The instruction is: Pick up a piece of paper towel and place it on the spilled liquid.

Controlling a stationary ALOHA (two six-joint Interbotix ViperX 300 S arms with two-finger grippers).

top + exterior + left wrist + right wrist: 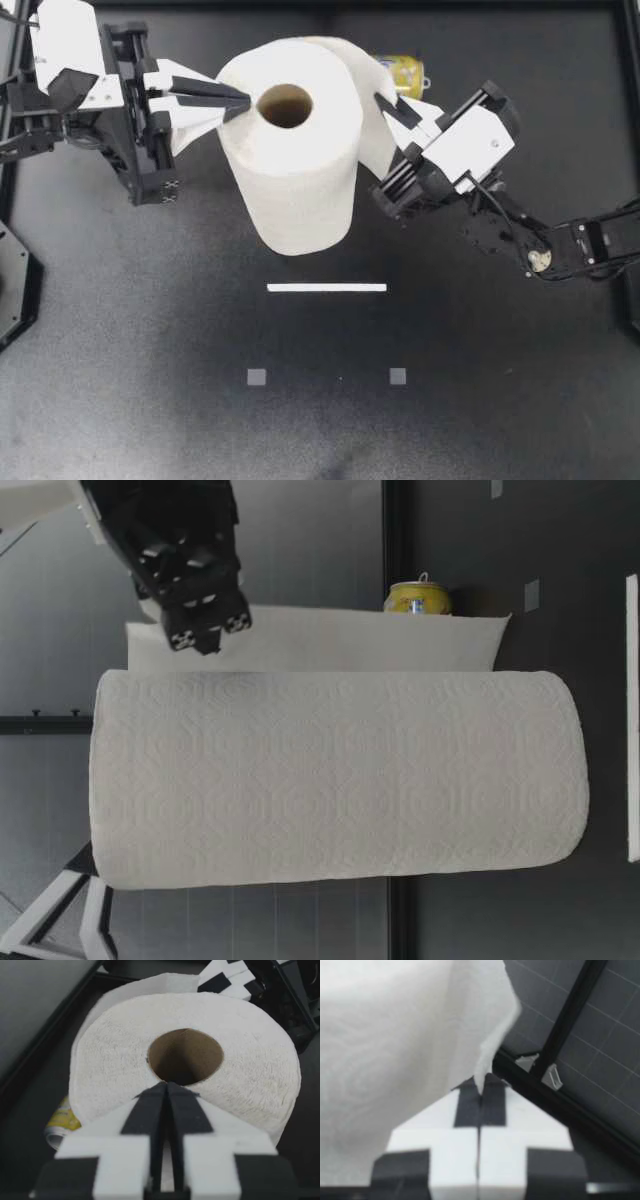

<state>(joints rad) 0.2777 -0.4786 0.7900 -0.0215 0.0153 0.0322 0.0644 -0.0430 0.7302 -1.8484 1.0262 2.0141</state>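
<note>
- Black table (150, 400) carried the upright paper towel roll (300, 170) near its back edge; no spill showed.
- Left gripper (240, 100), fingers pressed together, rested on the roll's top beside the core.
- Right gripper (382, 102) pinched the loose sheet (370, 80); a clean tear likely needed a sharp pull with the roll pinned.

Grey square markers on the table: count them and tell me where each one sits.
4. One grey square sits on my left side, another grey square on my right, both across the white strip from the paper towel roll; two more sit on the roll's side of the strip, to the right of the roll. The roll could hide more.
</note>
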